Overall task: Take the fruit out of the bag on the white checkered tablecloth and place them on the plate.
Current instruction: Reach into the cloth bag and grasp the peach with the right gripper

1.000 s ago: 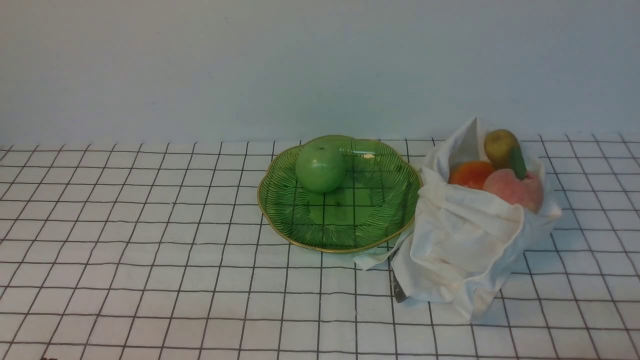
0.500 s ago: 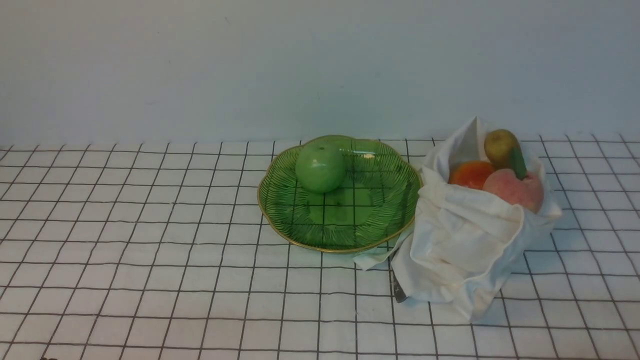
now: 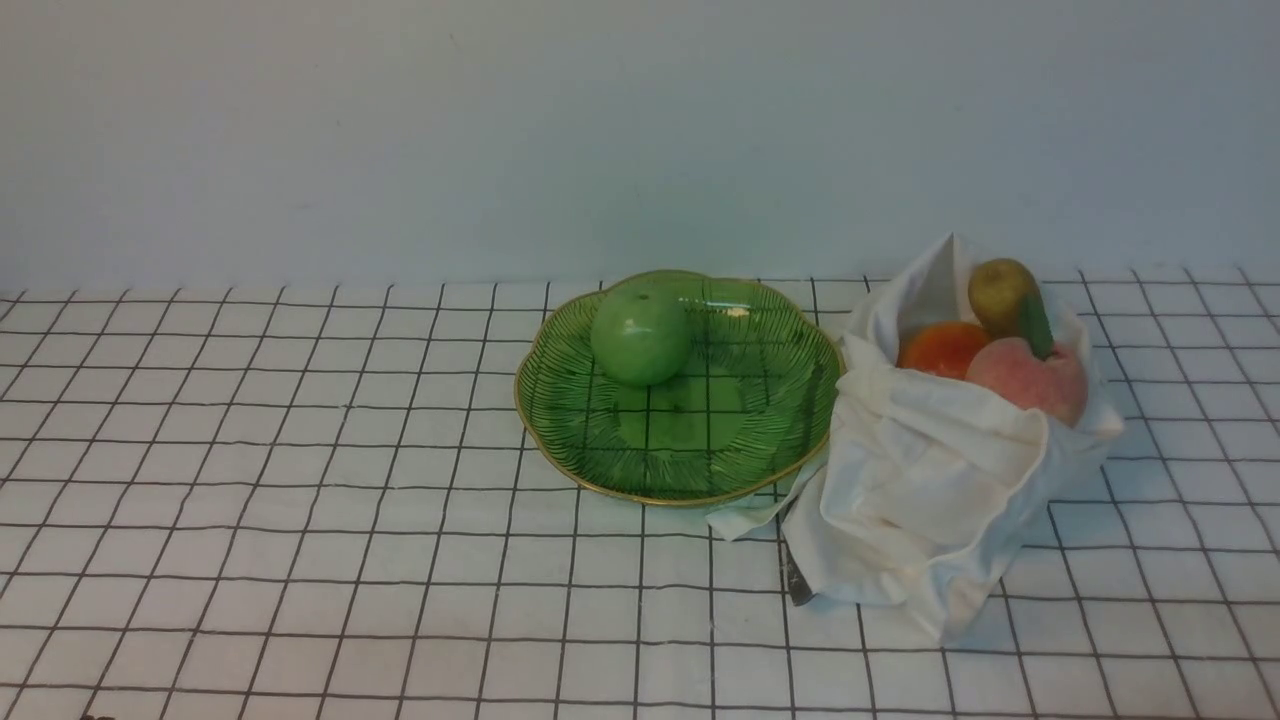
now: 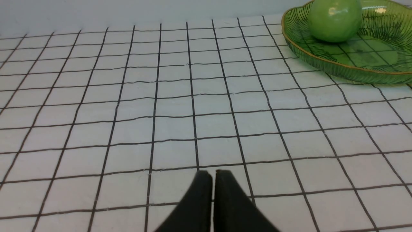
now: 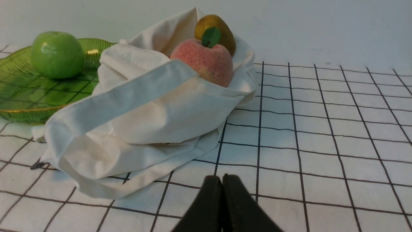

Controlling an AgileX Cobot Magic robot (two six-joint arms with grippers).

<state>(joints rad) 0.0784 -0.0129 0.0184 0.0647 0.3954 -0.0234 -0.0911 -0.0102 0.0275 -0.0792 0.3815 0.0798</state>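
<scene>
The off-white cloth bag (image 3: 930, 490) stands on the white checkered tablecloth (image 3: 300, 500), right of the green glass plate (image 3: 700, 455). In its open top lie a pink-yellow peach with a green leaf (image 3: 1025, 378), an orange-red fruit (image 3: 935, 347) and a brownish-green oval fruit (image 3: 1000, 290). A green apple (image 3: 640, 335) sits on the plate's far left part. Neither gripper shows in the front view. My left gripper (image 4: 214, 174) is shut and empty over bare cloth, near side left of the plate (image 4: 354, 72). My right gripper (image 5: 222, 178) is shut and empty, in front of the bag (image 5: 141, 119) and peach (image 5: 202, 61).
A pale wall runs along the back edge of the table. A dark tag (image 3: 797, 585) sticks out at the bag's lower front corner. The bag's handle strap (image 5: 122, 96) drapes across its front.
</scene>
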